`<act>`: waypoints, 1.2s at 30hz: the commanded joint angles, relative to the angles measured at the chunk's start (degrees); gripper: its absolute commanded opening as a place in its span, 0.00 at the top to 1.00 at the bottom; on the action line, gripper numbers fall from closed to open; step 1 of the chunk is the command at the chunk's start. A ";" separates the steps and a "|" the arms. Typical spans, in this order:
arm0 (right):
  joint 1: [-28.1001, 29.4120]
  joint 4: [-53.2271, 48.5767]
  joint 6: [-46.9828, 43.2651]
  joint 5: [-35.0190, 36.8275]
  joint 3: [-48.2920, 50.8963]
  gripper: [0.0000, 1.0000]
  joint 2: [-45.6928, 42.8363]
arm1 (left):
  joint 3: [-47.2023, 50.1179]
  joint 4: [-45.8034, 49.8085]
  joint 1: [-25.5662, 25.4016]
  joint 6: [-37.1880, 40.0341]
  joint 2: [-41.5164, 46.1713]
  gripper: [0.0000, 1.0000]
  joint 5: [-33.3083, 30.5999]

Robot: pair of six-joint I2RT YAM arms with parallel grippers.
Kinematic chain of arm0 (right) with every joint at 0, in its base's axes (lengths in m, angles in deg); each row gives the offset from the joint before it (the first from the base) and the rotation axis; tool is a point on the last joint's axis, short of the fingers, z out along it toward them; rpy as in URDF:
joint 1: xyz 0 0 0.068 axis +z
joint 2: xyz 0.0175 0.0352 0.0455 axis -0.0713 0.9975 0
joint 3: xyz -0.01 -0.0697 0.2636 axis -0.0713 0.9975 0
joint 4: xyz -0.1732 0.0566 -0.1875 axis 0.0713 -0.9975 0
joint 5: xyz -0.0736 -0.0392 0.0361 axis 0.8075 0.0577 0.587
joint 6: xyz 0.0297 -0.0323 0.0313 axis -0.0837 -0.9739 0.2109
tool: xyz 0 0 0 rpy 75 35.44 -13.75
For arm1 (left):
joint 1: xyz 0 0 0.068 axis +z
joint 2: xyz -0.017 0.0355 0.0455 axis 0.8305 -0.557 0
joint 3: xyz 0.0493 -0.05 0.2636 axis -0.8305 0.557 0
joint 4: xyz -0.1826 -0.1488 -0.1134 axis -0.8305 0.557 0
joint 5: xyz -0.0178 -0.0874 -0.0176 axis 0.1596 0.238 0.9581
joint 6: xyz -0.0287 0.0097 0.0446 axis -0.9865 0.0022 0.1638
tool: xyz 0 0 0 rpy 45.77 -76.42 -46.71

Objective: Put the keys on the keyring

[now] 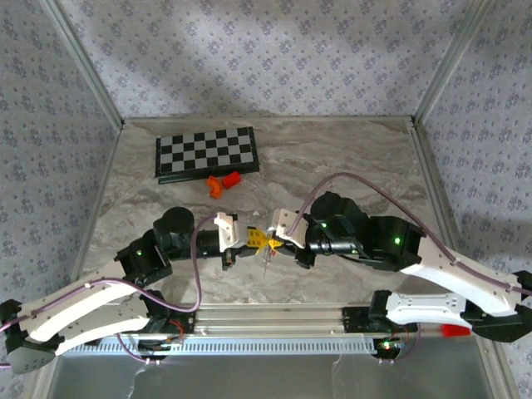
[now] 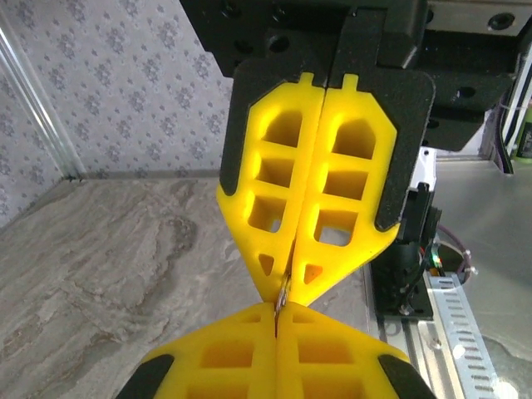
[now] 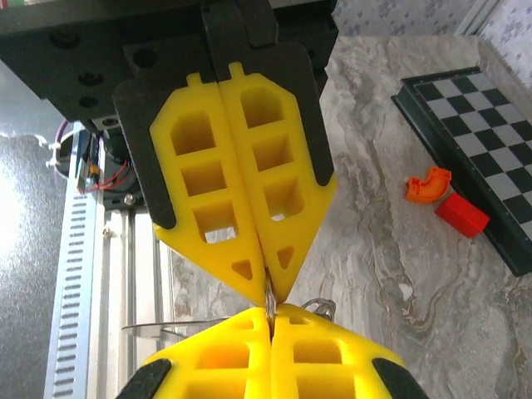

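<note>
Both pairs of jaws were shut and met tip to tip above the worktop (image 1: 349,158), close to the middle of its near edge. The left jaws and the right jaws each had their yellow fingertips (image 2: 337,259) pressed flat together. A silver sliver (image 3: 268,295) ran from the seam of one pair into the seam of the other, pinched by both. Whether that sliver belonged to a key or to the ring wire could not be told. In the right wrist view a thin wire loop of the keyring (image 3: 320,307) curved out just beside the meeting tips on the side toward the far edge. A thin silver strip that looked like a key (image 3: 170,327) reached from the tips toward the near edge, clear of the worktop. Well apart from the jaws, near the far edge, lay a folded chessboard (image 1: 206,152). Just in front of it were 2 small pieces, an orange curved block (image 1: 214,186) and a red block (image 1: 232,178), lying close together.
</note>
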 commanded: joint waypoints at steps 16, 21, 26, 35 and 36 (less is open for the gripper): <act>0.94 10.27 3.84 -2.37 6.15 0.78 -7.43 | 4.83 -21.28 -0.39 -8.15 4.02 1.00 6.67; 0.63 13.17 4.29 -3.85 7.58 0.79 -8.74 | 5.09 -21.96 -0.39 -8.88 4.41 1.00 7.31; 0.45 14.62 4.21 -4.93 7.93 0.74 -9.14 | 5.22 -22.49 -0.39 -9.16 4.37 1.00 7.65; 0.24 16.95 3.94 -6.26 9.44 0.79 -10.49 | 5.47 -22.82 -0.39 -9.31 4.28 1.00 8.72; 0.21 17.17 3.94 -6.36 9.67 0.79 -10.49 | 5.53 -22.84 -0.39 -9.34 4.31 1.00 8.75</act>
